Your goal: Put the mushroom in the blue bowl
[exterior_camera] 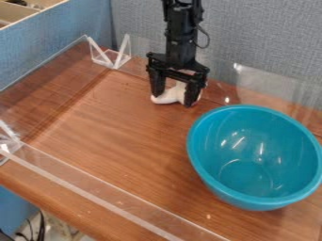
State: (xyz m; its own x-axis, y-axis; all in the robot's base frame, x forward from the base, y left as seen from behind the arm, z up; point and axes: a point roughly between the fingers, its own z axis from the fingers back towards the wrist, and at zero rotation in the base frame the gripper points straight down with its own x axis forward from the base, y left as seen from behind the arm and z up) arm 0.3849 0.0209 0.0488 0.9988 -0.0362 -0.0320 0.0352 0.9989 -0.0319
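A: Where's your black two-fingered gripper (174, 93)?

B: Hanging straight down near the far edge of the brown wood-grain table (94, 122), approx. mid-width. Jaws stand spread wide, nothing clamped betw. them.

A: And the small cream-white toy mushroom (164, 95)?

B: Lying on the table right under the gripper, betw. the fingers, closer to the left one. Only a pale lump shows; you can't make out the cap end, and can't tell if a finger touches it.

A: The big glossy teal-blue round bowl (255, 154)?

B: Sits upright twd. the right edge, nearer the front, its far-left rim near the gripper but apart from it. Inside shows only glare spots.

A: Room to move?

B: Left half of the table is bare wood, front to back. Clear acrylic walls (51, 77) run along the left, front and far edges; a small clear bracket (111, 54) stands at the far-left corner. A blue fabric partition (56, 42) rises beyond the left wall, a grey panel (258, 33) behind the far edge.
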